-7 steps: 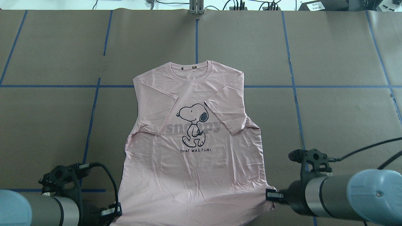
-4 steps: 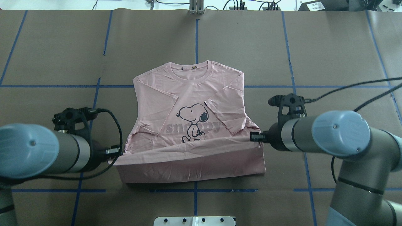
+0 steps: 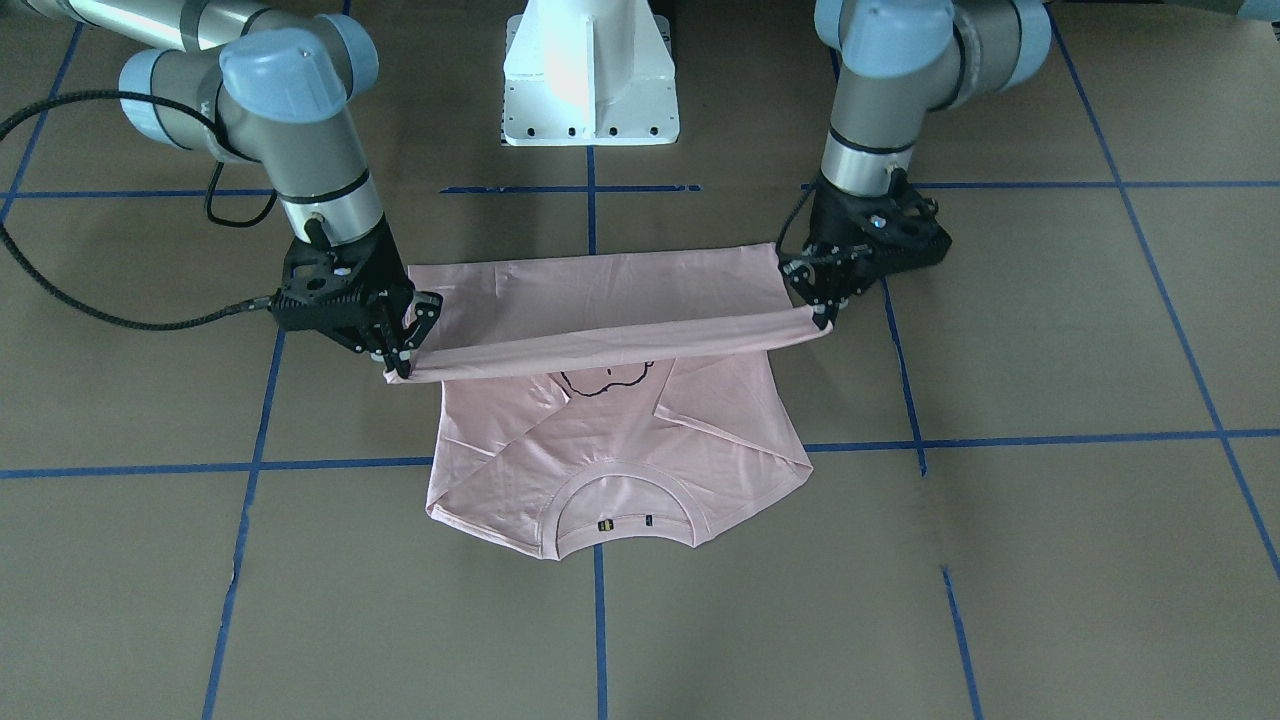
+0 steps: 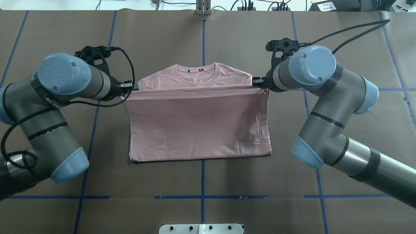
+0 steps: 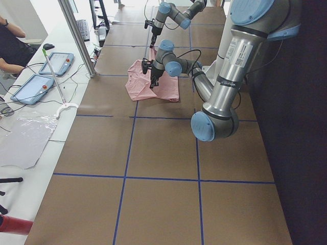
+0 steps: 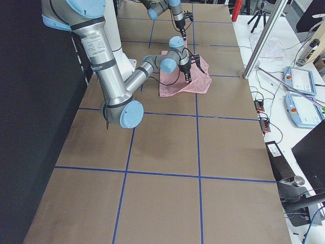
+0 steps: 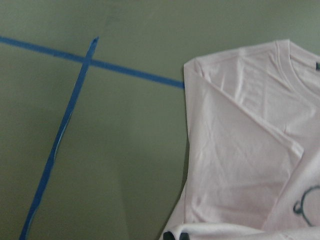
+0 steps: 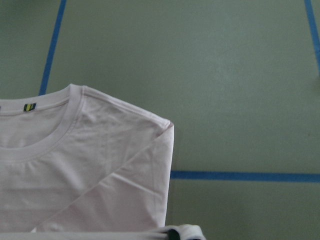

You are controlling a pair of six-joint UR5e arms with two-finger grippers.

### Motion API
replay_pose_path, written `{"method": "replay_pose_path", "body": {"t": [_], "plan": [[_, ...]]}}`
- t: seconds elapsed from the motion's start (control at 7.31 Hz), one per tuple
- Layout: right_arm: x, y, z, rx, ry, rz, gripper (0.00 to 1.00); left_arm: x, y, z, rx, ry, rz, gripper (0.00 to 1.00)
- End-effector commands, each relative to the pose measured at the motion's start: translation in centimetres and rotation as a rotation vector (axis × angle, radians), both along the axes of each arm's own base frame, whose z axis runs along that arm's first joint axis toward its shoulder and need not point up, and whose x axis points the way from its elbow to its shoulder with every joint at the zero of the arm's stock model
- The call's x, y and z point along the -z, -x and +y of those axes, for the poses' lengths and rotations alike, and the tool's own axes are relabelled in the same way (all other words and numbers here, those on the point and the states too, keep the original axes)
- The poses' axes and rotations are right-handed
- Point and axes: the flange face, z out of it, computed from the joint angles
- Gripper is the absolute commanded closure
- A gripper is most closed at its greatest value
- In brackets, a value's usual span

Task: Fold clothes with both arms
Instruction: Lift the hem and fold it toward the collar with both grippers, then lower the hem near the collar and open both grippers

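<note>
Fold (image 4: 200, 157): closest to the robot's base, the shirt (image 4: 198, 126) is doubled over along a flat, fairly straight crease on the table (image 4: 227, 39).
Shirt: it sits mid-table astride the centre tape line. The plain back of its lower half faces up and hides most of the print, though the front view shows a bit of the drawing under the raised edge.
Hem (image 3: 610, 345): this is pulled into a taut band between your two grippers. It is lifted clear of the cloth below and runs across the chest, short of the neckline.
Left gripper (image 4: 128, 87): the fingers are pressed together on one hem corner, and the wrist view shows cloth bunched at their tips.
Right gripper (image 4: 258, 81): it pinches the opposite hem corner in the same way, at about the same height.
Sleeves (image 3: 720, 400): both are tucked inward over the chest, beneath the hem.
Collar (image 4: 196, 73): this is the farthest part, lying flat and uncovered.
Handling: you are moving thin, light, limp cotton. It will likely sag mid-span if your grippers drift together and skew if one leads. The doubled hem corners are the right hold, because a single layer would probably slip.
Next: I judge that you should carry the hem evenly to the shoulders, lower it, then let go.
</note>
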Motion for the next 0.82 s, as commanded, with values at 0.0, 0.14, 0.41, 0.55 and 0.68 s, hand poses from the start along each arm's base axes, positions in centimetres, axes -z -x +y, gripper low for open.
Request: {"method": "replay_pose_path", "body": {"t": [0.0,0.14,0.41,0.55,0.68], "plan": [[-3.6,2.4,-6.6,-0.032,0.005,0.024,1.0,-6.2,-0.8,-6.9,0.044,-0.027,-0.016,1.0],[-5.6,3.7,-8.5,-0.039,-0.006,0.011,1.0,-6.3,-1.8,-7.9,0.045,-0.03,-0.013,1.0],[-3.9,3.4,-9.7,-0.028,-0.005,-0.04,1.0,-4.7,-2.3,-8.4,0.05,-0.038,0.003,1.0],[-3.1,3.5,-9.8,-0.028,-0.011,-0.049,1.0,-3.8,-2.5,-8.6,0.05,-0.04,0.008,1.0],[-2.4,3.5,-9.8,-0.029,-0.018,-0.059,1.0,-3.7,-2.8,-8.4,0.045,-0.041,0.009,1.0]]}}
